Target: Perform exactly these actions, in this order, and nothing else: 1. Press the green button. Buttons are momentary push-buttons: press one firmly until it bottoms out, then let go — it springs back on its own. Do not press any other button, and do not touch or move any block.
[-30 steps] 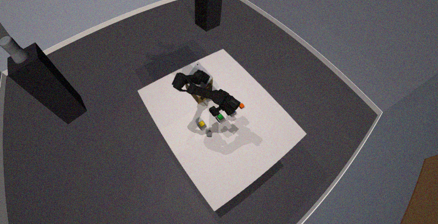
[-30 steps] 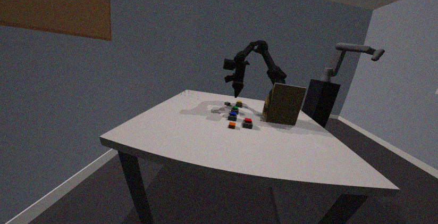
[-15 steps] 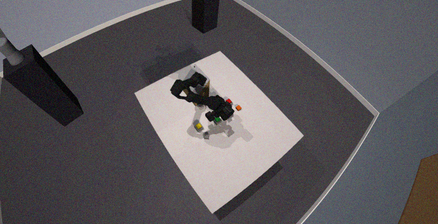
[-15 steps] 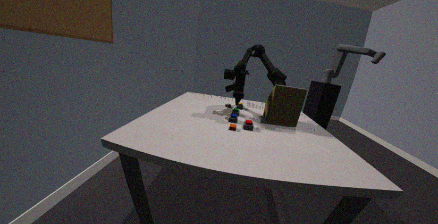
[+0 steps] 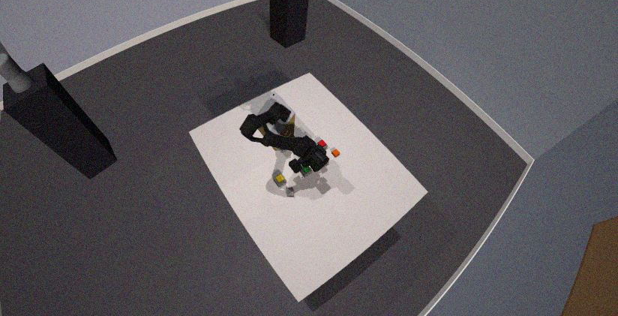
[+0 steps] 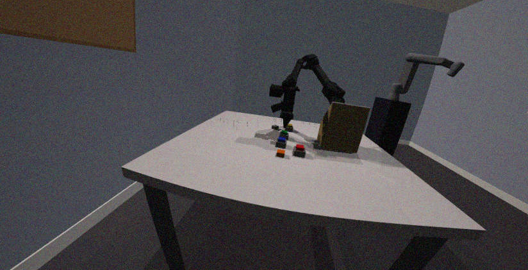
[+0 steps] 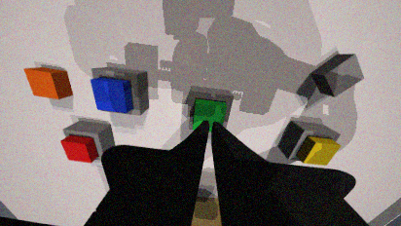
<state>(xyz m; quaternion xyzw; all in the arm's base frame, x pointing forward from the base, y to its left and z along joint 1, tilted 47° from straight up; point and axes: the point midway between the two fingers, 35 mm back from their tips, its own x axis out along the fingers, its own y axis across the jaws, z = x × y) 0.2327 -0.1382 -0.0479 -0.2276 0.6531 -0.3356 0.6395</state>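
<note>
The green button sits in a dark grey housing on the table. My gripper is shut with nothing between its fingers and points down. In the wrist view its fingertips overlap the near edge of the green cap. In the exterior view they appear just above the button and slightly behind it; contact cannot be made out. In the top view the fingertips are hidden under the arm.
Near the green button stand a blue button, a red button and a yellow button. An orange block, a grey block and a tan box are also there.
</note>
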